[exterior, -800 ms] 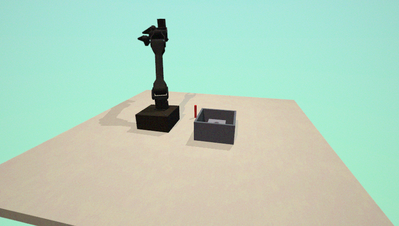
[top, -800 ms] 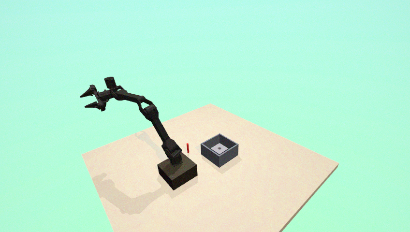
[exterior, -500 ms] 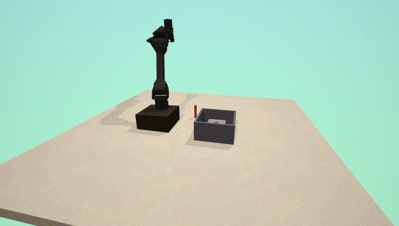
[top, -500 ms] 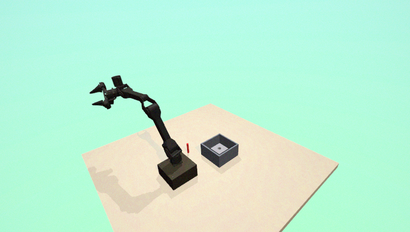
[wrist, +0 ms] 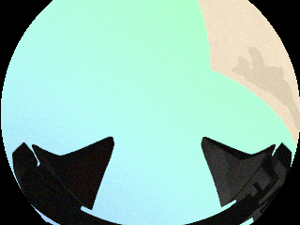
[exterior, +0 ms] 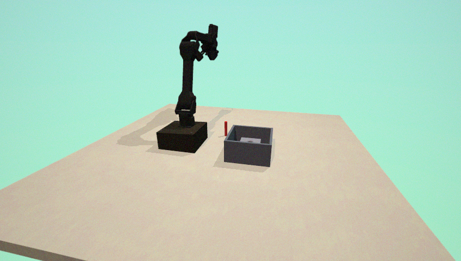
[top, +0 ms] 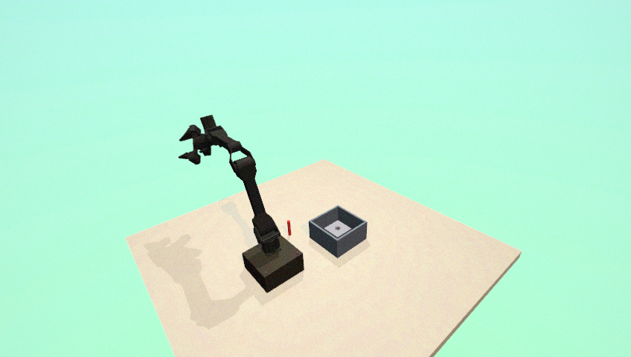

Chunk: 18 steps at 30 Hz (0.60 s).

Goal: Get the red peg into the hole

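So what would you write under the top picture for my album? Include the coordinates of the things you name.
Open claw [top: 178, 148] raised high, red peg [top: 289, 227] upright on the table [top: 398, 282], outside the open box [top: 338, 248].

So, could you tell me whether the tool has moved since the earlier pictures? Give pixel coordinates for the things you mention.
Yes; in the top view the tool [top: 178, 148] [wrist: 158, 142] has swung closer to the red peg [top: 289, 227] [exterior: 225, 128].
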{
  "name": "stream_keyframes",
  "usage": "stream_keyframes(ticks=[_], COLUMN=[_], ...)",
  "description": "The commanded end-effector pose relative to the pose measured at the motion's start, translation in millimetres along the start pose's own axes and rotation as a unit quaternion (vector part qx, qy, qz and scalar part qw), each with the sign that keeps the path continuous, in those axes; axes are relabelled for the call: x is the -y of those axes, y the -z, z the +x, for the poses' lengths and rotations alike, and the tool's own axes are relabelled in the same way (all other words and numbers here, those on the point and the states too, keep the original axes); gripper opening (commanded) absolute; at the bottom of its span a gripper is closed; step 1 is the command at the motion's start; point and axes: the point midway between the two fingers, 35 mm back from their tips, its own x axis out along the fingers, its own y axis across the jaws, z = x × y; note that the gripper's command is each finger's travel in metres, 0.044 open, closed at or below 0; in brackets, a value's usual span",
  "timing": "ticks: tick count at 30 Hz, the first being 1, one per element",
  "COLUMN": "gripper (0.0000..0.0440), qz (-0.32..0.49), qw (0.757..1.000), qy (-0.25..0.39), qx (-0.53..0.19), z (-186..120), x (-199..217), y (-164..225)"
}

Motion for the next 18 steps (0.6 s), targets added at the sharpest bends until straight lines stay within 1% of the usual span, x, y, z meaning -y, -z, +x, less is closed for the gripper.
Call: stream_keyframes(ticks=[1,9,13,18], gripper=[0.044,0.044,0.044,0.044], qz=[-0.001,0.01,0.021,0.039], qw=[0.998,0.981,0.966,0.941], qy=[-0.02,-0.047,-0.05,-0.043], qx=[0.052,0.186,0.252,0.332], z=[-23.0,-88.8,-126.3,-176.2], x=[-6.7,-8.1,-0.5,17.2], y=[-26.5,-93.3,-122.8,-154.7])
